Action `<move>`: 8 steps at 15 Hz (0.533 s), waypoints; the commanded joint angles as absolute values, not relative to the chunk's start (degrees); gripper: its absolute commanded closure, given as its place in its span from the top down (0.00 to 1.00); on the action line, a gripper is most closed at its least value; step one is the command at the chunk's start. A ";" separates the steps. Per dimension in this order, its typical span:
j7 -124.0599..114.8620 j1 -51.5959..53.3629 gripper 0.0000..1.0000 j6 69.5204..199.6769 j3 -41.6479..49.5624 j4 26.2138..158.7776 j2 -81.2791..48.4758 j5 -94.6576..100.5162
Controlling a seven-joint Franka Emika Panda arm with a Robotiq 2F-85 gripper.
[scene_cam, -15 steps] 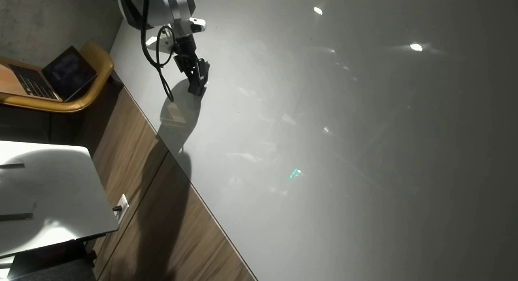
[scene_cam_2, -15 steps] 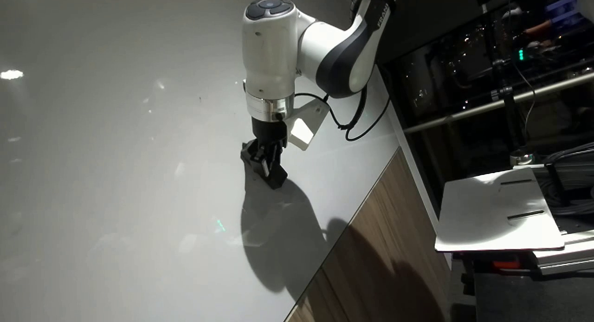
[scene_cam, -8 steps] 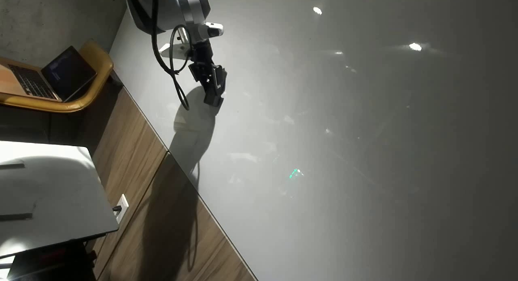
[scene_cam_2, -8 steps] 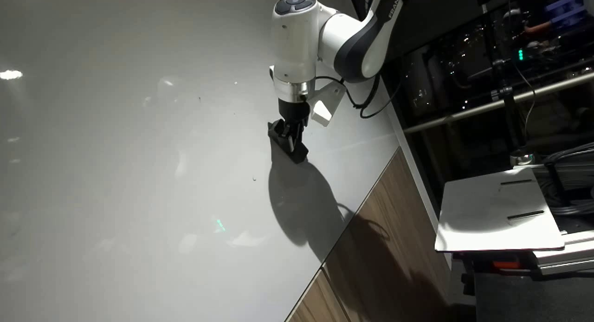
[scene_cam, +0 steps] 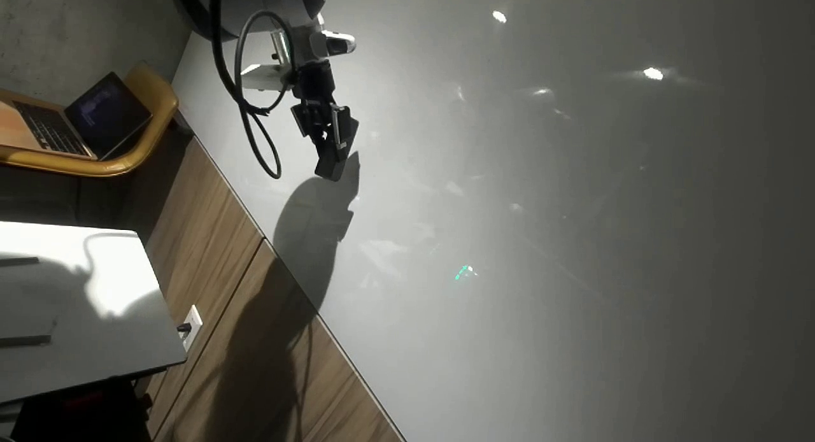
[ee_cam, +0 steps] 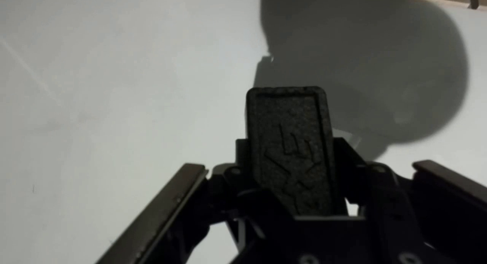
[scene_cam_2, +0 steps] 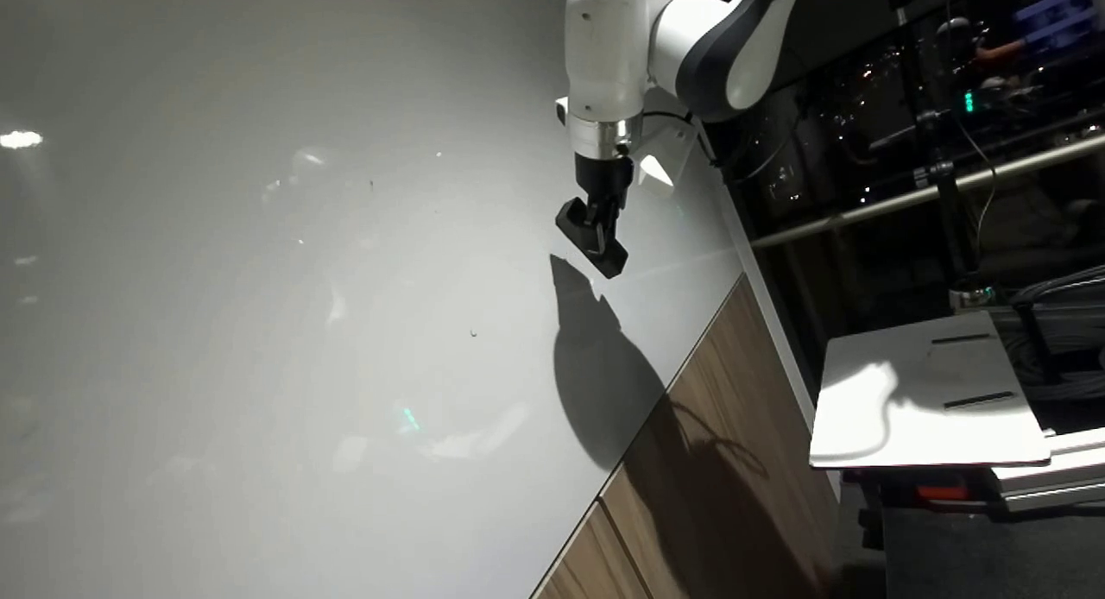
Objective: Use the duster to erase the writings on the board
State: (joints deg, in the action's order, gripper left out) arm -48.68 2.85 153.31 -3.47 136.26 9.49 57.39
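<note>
My gripper (ee_cam: 292,159) is shut on the duster (ee_cam: 287,108), a dark rectangular block with its far end sticking out past the fingers. The duster also shows below the gripper in both exterior views (scene_cam: 332,163) (scene_cam_2: 604,255). Its shadow lies apart from it, so it is held off the board (scene_cam_2: 259,366). The board is large, glossy and pale grey, with light reflections. No zigzag writings show in these views. Tiny dark marks show on the board, a small curl (scene_cam_2: 473,333) and a short stroke (scene_cam_2: 371,184) in an exterior view, and a thin stroke (ee_cam: 33,188) in the wrist view.
Brown wood panelling (scene_cam: 210,219) with a plugged socket (scene_cam: 193,324) borders the board's lower edge. A white table top (scene_cam: 83,302) stands in front of it. An open laptop (scene_cam: 105,120) lies on a yellow chair (scene_cam: 156,104). Cables (scene_cam: 242,98) hang from the arm.
The duster, held throughout, has moved right and up in an exterior view. Its shadow has parted from it, so it has lifted off the board. A small curl mark there has come into view.
</note>
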 commanded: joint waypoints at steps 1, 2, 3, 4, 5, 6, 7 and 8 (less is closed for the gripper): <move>-45.74 2.21 0.30 156.76 -1.28 143.28 13.43 56.83; -44.41 2.52 0.30 156.47 -0.84 145.58 14.15 55.98; -42.90 2.94 0.30 155.94 -0.53 147.87 14.91 54.90; -40.77 3.76 0.30 154.74 -0.58 151.28 16.25 52.91; -39.13 4.26 0.30 153.83 -0.78 154.15 17.52 51.71; -36.42 3.58 0.30 152.31 -2.94 157.24 18.79 48.78; -34.31 4.31 0.30 150.51 -3.70 159.66 19.83 46.26; -31.91 5.14 0.30 148.65 -4.57 161.77 21.00 43.14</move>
